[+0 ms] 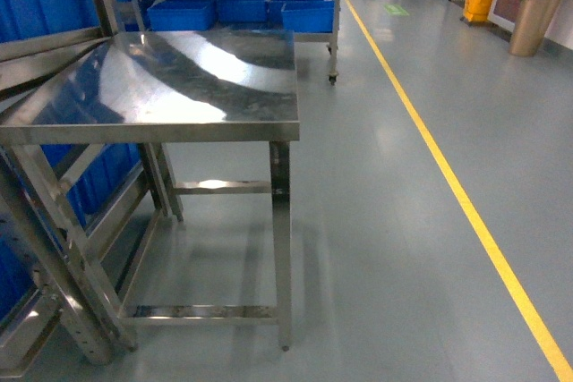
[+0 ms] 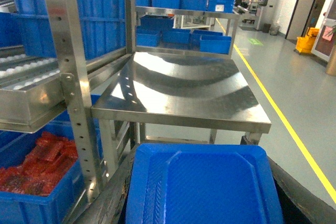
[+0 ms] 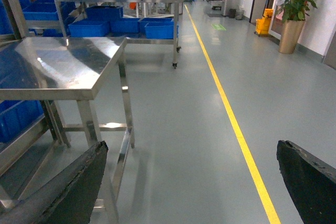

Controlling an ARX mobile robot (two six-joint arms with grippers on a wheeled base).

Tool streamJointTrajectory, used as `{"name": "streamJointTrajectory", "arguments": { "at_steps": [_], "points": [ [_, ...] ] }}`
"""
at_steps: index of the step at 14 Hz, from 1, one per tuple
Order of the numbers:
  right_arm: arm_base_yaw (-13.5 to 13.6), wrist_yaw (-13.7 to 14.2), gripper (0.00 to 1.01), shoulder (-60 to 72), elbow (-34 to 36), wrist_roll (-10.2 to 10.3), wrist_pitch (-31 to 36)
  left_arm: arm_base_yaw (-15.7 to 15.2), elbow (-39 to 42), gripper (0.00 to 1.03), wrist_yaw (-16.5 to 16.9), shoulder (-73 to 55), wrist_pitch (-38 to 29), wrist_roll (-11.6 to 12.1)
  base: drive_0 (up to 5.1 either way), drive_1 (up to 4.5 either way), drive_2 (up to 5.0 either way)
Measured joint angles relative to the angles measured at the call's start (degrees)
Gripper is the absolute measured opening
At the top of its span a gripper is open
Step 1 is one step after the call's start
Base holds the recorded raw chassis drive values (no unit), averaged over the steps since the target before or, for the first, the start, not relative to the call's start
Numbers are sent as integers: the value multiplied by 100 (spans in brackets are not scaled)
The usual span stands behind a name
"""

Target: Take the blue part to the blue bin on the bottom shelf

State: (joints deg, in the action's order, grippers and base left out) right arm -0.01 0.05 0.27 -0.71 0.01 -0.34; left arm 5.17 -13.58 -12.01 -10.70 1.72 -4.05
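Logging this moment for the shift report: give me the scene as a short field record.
left gripper: shut on blue part, which fills the bottom of the left wrist view
right gripper: open, nothing between its fingers
steel table: top bare
roller shelf: left of the table, white rollers visible
bin of red parts: under the roller shelf
blue bin on bottom shelf: visible in the left wrist view
floor: grey, with yellow line

Steel table (image 1: 179,87), bare top; grey floor (image 1: 385,221)
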Motion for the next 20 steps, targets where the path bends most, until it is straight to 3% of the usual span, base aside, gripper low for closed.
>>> {"name": "streamJointTrajectory", "arguments": {
  "at_steps": [20],
  "points": [
    [0,-4,98,0,0,0,4,2,0,44,-20,-7,2,-2,-499,246,246]
  ]
}}
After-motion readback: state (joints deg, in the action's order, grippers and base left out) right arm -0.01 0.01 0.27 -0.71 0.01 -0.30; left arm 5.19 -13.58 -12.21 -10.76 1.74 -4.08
